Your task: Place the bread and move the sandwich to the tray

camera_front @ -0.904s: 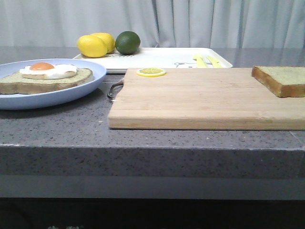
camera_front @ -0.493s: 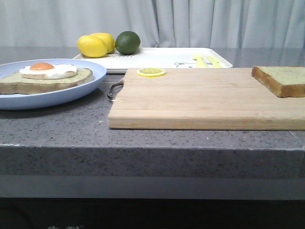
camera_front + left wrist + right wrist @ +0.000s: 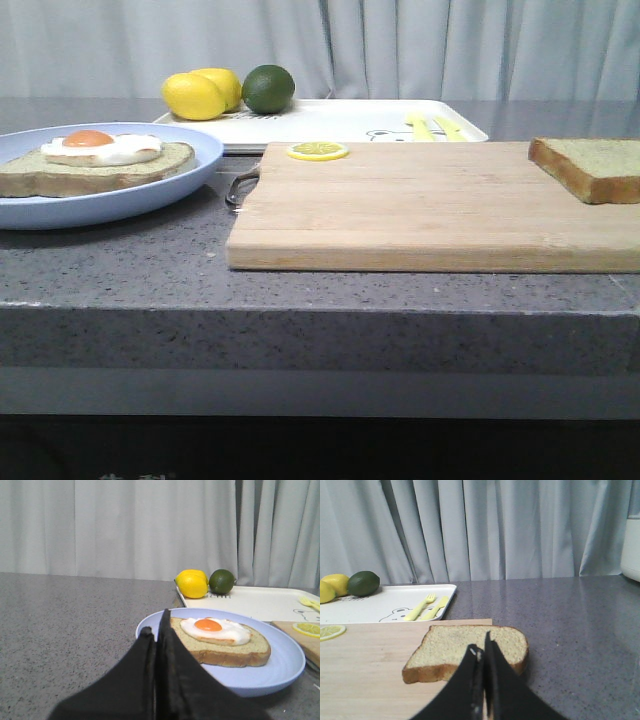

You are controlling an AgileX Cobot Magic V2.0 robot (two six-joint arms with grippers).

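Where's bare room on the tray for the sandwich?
The tray is bare in its middle, between the lemons and lime at its left end and the yellow cutlery toward its right. Both ends are crowded.

The front view's right edge cuts off the bread [image 3: 592, 168] and cutting board [image 3: 430, 205]; its left edge clips the blue plate [image 3: 150, 195].

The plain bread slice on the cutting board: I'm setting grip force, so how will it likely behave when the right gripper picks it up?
The bread looks thick with a porous crumb, so probably light and squashy; a hard pinch may dent it. Its brown crust should give some stiffness, so little droop. It lies flat on the cutting board, so rolling seems unlikely. The right gripper appears shut.
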